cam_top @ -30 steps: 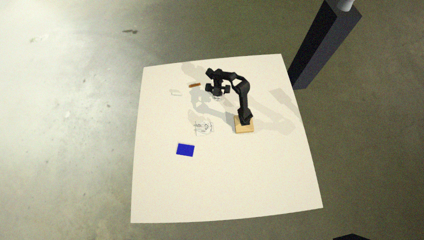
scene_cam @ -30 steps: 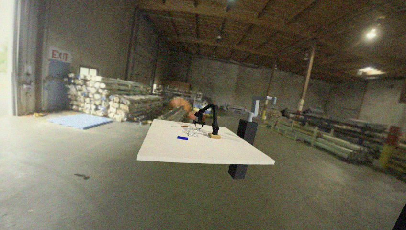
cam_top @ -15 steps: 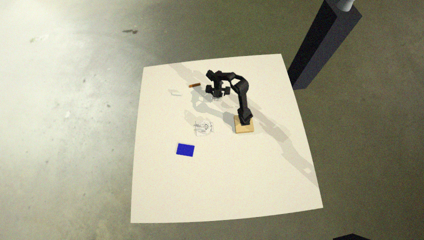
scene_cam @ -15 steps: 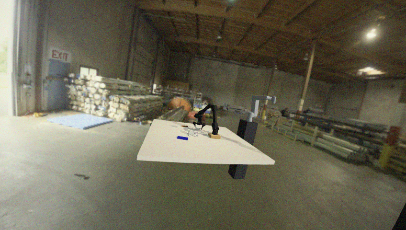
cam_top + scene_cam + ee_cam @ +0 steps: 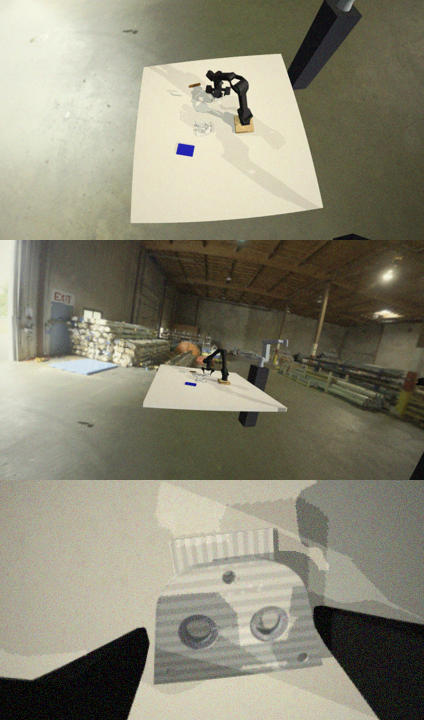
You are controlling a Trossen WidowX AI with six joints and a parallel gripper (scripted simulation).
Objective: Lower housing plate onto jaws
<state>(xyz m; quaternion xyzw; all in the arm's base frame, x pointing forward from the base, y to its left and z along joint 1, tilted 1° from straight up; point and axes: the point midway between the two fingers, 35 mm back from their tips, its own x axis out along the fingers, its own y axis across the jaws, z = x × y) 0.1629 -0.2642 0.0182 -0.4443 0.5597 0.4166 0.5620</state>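
A pale, ridged plate (image 5: 175,605) (image 5: 218,99), which looks like the housing plate, lies under my hand. It has two large round holes and smaller holes, with a ribbed block behind its curved edge. My gripper (image 5: 230,625) (image 5: 207,374) is open and empty, one dark finger on each side of the plate. The fingers appear clear of the plate; their exact height above it cannot be told. A pale, dark-outlined assembly (image 5: 205,127) (image 5: 200,378) stands nearer the table's middle. Its jaws and stubs are too small to make out.
A blue rectangle (image 5: 185,149) (image 5: 190,384) lies near the pale assembly. An orange-brown bar (image 5: 194,85) (image 5: 192,371) and a small white piece (image 5: 176,94) lie left of my hand. My arm's wooden base (image 5: 244,129) (image 5: 224,382) is on the right. A dark pillar (image 5: 319,44) stands beside the table.
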